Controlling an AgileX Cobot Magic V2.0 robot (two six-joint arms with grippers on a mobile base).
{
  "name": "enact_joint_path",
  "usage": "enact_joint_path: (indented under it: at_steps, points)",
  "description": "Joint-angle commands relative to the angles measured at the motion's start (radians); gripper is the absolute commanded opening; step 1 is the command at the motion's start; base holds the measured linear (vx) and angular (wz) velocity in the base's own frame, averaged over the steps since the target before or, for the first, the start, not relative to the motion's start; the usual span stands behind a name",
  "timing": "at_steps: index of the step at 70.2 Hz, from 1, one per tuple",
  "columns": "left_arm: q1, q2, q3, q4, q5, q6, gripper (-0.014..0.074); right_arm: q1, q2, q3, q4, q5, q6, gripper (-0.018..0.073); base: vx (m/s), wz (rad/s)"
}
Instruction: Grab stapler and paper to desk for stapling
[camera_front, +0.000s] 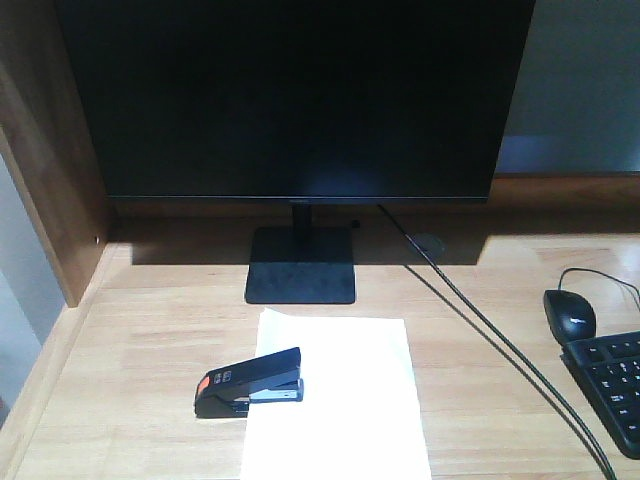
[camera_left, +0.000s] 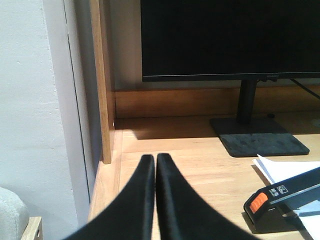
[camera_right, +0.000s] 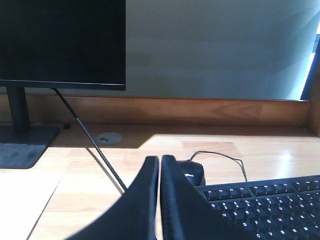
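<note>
While the stapler (camera_front: 249, 382) straddles the paper's (camera_front: 335, 400) left edge (orange end outward), desk (camera_front: 140, 340) lies bare leftward.

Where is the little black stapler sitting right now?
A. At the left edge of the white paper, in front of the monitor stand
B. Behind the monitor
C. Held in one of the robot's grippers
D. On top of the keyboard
A: the stapler lies on the desk with its front end over the left edge of the paper; both grippers are shut and empty.

Desk (camera_front: 140, 340) carries paper (camera_front: 340, 400), stapler (camera_front: 250, 382) overlapping paper's left edge, monitor stand (camera_front: 301, 265), mouse (camera_front: 569, 314), keyboard (camera_front: 612, 385).
</note>
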Motion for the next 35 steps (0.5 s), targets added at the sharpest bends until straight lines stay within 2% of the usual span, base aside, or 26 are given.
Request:
enact_joint_path:
  at_steps: [1,35]
  points:
    - [0.002,-0.011,0.028,-0.012,-0.075,-0.006,-0.0006,-0.005,-0.016,0.012,-0.003,-0.084,0.0,-0.0006,0.0,0.0]
    - [0.002,-0.011,0.028,-0.012,-0.075,-0.006,-0.0006,-0.005,-0.016,0.012,-0.003,-0.084,0.0,-0.0006,0.0,0.0]
